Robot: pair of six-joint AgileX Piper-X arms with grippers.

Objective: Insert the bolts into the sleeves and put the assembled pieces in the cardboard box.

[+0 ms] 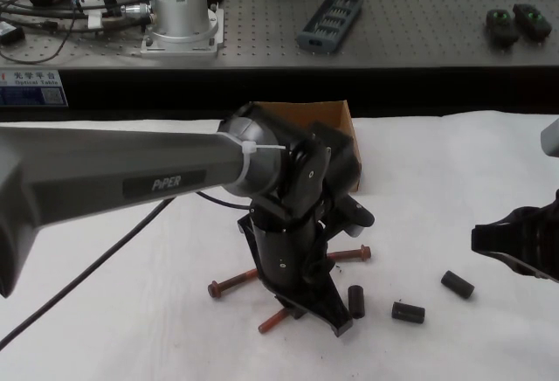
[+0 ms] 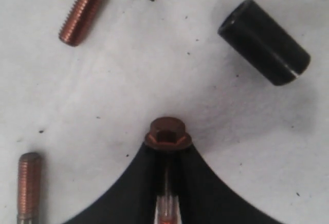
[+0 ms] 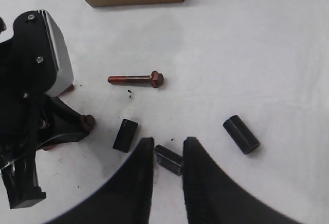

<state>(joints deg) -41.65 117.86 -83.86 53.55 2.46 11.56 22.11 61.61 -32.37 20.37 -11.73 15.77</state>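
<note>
Step now: picking up parts. L pincer (image 2: 167,151) pinches a bolt (image 2: 167,133). R pincer (image 3: 168,143) is spread, nothing between its tips. Next, I think: R squeezes sleeve, then bolt slides in.

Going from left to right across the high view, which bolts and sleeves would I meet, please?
First bolt, second bolt, third bolt, first sleeve, second sleeve, third sleeve.

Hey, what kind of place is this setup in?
Probably a robotics lab: a perforated optical table at the back, cables on it, and a robot arm over the bench.
</note>
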